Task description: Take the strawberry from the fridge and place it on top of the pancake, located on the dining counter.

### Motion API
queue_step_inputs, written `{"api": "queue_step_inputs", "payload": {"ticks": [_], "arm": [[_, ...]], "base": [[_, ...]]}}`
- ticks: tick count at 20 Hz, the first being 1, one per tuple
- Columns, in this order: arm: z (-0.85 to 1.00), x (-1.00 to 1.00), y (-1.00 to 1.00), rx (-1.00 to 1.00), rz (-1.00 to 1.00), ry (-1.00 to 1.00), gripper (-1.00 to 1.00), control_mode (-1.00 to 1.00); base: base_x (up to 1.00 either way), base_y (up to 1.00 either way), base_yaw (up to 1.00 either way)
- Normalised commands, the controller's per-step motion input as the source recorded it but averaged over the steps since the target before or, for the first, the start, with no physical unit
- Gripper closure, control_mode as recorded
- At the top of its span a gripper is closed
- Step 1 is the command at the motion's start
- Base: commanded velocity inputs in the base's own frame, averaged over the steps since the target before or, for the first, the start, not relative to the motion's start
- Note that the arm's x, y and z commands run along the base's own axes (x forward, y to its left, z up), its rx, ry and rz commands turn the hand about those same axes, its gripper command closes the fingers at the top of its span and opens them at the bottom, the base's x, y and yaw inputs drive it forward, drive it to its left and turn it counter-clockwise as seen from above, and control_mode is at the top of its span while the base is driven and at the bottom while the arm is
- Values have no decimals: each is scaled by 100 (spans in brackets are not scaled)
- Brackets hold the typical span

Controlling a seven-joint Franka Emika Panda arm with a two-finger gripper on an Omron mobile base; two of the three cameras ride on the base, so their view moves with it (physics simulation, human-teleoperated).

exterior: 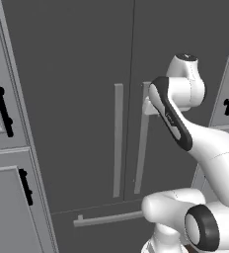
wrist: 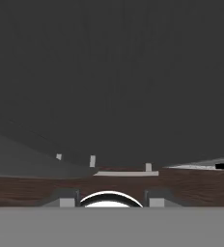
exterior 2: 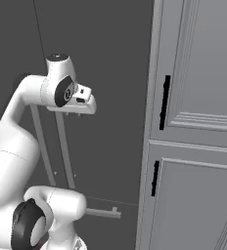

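Note:
The fridge (exterior: 77, 74) (exterior 2: 101, 49) stands right in front of me, dark grey, both doors closed. Two long light grey bar handles run down its middle, the left one (exterior: 118, 143) and the right one (exterior: 142, 148) (exterior 2: 63, 146). My gripper (exterior: 147, 107) (exterior 2: 80, 113) hangs at the upper part of the right handle and points down along the door. In the hand view its tips (wrist: 111, 198) stand partly apart with nothing between them, over the brown wood floor. The strawberry is hidden behind the doors. The pancake and the dining counter are out of view.
A horizontal drawer handle (exterior: 106, 219) (exterior 2: 103, 212) (wrist: 126, 173) crosses the fridge's lower part. Light grey panelled cabinets with short black handles flank it on the left (exterior: 3, 188) and on the right (exterior 2: 198, 122). Brown wood floor (wrist: 36, 190) lies below.

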Motion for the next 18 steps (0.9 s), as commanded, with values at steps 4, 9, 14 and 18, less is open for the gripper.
{"api": "queue_step_inputs", "payload": {"ticks": [4, 9, 14, 18], "arm": [[0, 0, 0, 0, 0, 0, -100, 100], [0, 0, 0, 0, 0, 0, -100, 100], [0, 0, 0, 0, 0, 0, -100, 100], [0, 0, 0, 0, 0, 0, -100, 100]], "base": [[-20, -5, 0], [-65, -6, -3], [-45, 22, 0], [-4, 67, -4]]}}
